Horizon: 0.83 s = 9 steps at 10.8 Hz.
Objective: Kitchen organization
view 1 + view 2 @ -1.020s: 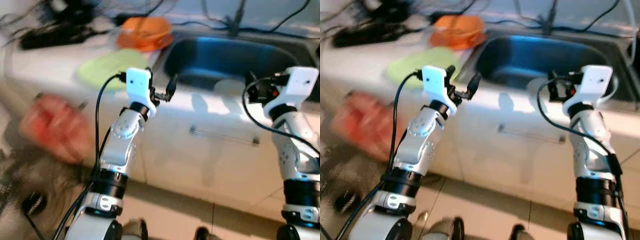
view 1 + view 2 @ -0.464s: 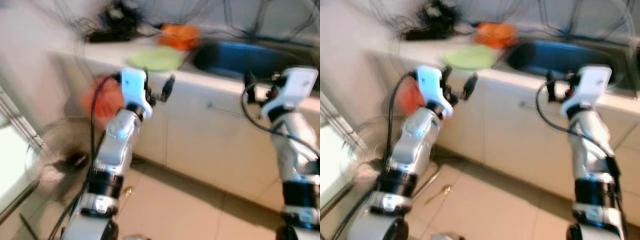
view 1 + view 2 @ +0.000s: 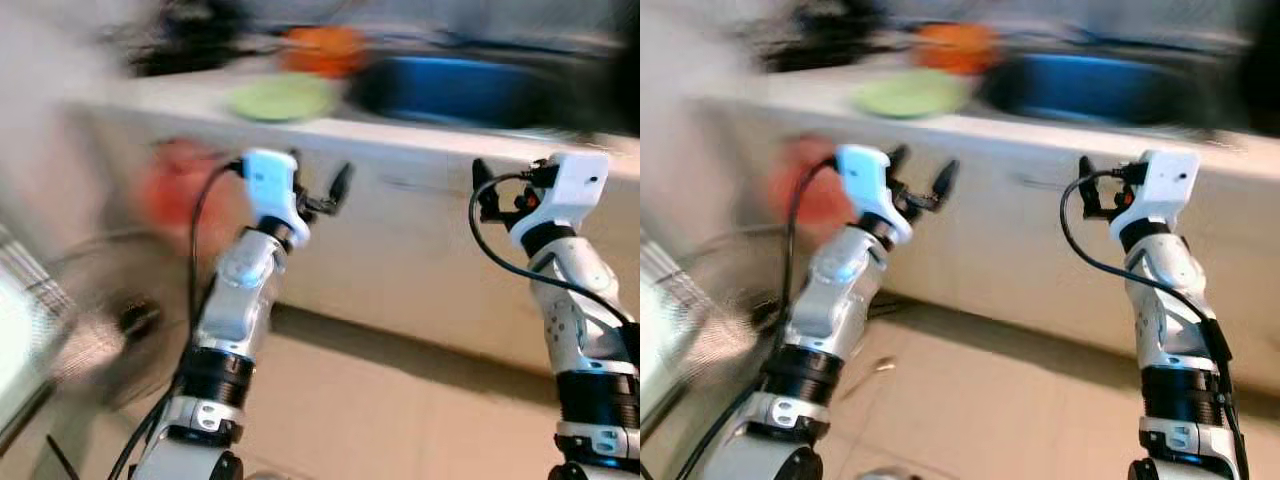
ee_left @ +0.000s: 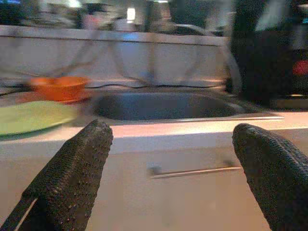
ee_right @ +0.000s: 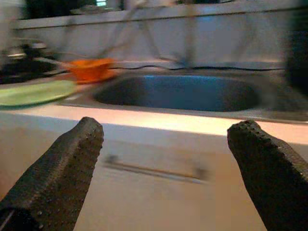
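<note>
A white kitchen counter (image 3: 400, 135) runs across in front of me, blurred. On it lie a flat green plate (image 3: 280, 98) and an orange bowl (image 3: 322, 48), both left of the steel sink (image 3: 450, 88). My left gripper (image 3: 320, 192) is raised in front of the cabinet face, below the counter edge, open and holding nothing. My right gripper (image 3: 485, 190) hangs at the same height below the sink, also open and empty. In the left wrist view both fingers (image 4: 72, 178) frame the sink and a drawer handle (image 4: 192, 171).
A red blurred object (image 3: 175, 190) hangs at the cabinet's left end. A wire fan-like thing (image 3: 90, 330) stands on the tiled floor at the left. Black cables and devices (image 3: 190, 40) crowd the counter's far left. A dark appliance (image 4: 269, 53) stands right of the sink.
The whole picture has shifted and blurred: the camera moved back and swung, so the counter sits higher and farther. Both arms hold the same raised, open pose.
</note>
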### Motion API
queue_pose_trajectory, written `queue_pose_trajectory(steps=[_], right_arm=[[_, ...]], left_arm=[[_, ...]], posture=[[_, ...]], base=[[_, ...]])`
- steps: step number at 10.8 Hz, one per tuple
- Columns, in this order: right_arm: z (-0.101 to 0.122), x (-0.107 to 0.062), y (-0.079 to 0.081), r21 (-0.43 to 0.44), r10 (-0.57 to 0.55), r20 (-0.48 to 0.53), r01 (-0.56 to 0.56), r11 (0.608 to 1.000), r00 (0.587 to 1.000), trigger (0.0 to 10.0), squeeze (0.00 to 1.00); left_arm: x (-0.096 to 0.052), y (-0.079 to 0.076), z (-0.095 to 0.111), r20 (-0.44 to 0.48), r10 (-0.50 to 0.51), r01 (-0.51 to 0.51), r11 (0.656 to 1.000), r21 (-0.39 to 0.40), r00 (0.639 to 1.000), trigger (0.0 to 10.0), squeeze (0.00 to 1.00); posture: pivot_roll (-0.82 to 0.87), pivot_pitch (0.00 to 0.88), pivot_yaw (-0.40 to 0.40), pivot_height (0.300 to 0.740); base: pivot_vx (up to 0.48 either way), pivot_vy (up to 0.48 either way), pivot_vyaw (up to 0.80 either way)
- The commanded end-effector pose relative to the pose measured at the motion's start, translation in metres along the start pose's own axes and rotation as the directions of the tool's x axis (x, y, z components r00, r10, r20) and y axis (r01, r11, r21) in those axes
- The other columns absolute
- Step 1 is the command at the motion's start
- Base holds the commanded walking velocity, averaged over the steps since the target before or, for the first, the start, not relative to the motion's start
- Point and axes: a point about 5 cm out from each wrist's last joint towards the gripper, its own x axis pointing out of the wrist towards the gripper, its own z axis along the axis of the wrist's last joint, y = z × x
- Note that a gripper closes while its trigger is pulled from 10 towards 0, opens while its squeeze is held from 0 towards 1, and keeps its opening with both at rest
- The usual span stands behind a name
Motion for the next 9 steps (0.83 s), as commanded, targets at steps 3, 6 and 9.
queue_pose_trajectory(steps=[3,6,9], right_arm=[[0.002,0.001,0.002,0.003,0.01,0.004,-0.01,1.0,1.0,10.0,0.0],[-0.001,0.0,0.002,0.006,0.014,-0.004,-0.014,1.0,1.0,10.0,0.0],[-0.008,-0.001,0.002,0.004,0.016,-0.028,-0.016,1.0,0.999,10.0,0.0]], left_arm=[[0.0,0.004,0.004,0.016,0.003,-0.004,1.0,0.013,1.0,10.0,0.0],[-0.002,0.001,0.0,0.013,-0.004,0.004,1.0,-0.017,1.0,10.0,0.0],[-0.008,0.006,-0.02,-0.062,0.025,-0.027,0.999,-0.031,0.998,10.0,0.0]], posture=[[0.07,0.022,0.046,0.74],[0.07,0.021,0.048,0.74],[0.07,0.02,0.047,0.74]], base=[[0.0,0.0,-0.8],[0.0,0.0,-0.8],[0.0,0.0,-0.8]])
